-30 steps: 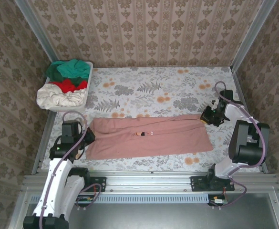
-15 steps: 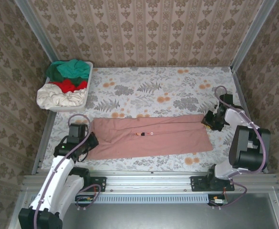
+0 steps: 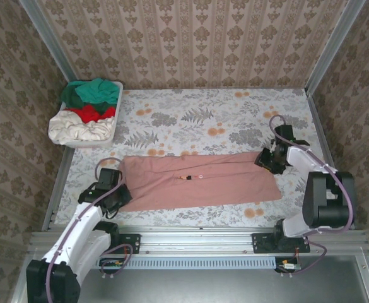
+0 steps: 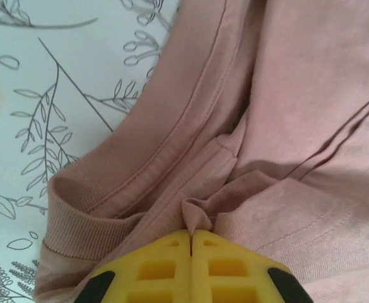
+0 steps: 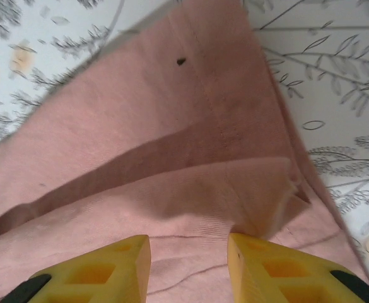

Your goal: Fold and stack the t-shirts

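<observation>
Across the near half of the floral-print table, the dusty-pink cloth t-shirt lay folded into a long band. The left gripper hung shut and empty over its ribbed end, probably about to grip it. The right gripper hung spread over the opposite end, gripping nothing.

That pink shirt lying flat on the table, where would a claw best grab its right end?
Probably the far right corner of the dusty-pink t-shirt, coming from above: its folded layers bunch up there into a small ridge to pinch. The right claw hangs open over it; the left claw is shut and empty over the collar end.
</observation>
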You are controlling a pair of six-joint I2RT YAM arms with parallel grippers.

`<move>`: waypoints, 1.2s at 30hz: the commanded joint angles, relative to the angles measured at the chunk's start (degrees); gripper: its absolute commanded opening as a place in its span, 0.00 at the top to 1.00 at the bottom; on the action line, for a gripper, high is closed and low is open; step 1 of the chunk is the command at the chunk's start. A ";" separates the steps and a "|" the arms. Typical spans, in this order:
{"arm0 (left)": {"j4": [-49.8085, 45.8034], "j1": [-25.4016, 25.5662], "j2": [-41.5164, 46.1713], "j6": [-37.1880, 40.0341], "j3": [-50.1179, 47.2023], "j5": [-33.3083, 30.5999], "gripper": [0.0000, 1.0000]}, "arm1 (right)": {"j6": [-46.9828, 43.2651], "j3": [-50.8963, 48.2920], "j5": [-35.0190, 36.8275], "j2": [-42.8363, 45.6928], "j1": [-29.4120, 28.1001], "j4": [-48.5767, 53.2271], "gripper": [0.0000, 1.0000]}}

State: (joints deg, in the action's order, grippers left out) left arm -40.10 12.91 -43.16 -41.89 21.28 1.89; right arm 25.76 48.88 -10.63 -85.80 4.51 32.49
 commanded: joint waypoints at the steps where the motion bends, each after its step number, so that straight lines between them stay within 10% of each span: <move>1: 0.76 0.97 0.16 -1.27 -1.02 0.19 1.00 | 0.34 1.66 6.22 -3.26 0.85 1.46 0.61; 5: 2.02 3.20 -1.93 -0.57 -0.95 1.25 1.00 | -0.74 2.50 7.24 -5.30 4.48 1.52 0.61; 12: 4.10 6.98 -2.00 0.55 3.16 0.69 0.47 | 0.34 4.29 10.48 0.83 -2.45 4.24 0.57; 24: 12.12 8.66 -24.41 11.16 18.85 3.33 0.42 | 2.37 3.53 3.06 -7.25 -10.49 -5.32 0.53; 36: 15.96 10.81 -44.90 18.39 25.64 2.05 0.60 | 1.50 2.62 4.62 -10.82 -10.40 -6.47 0.53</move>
State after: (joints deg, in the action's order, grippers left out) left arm -24.73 23.70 -85.62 -26.20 44.73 5.28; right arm 27.22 52.53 -6.22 -95.00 -5.85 26.79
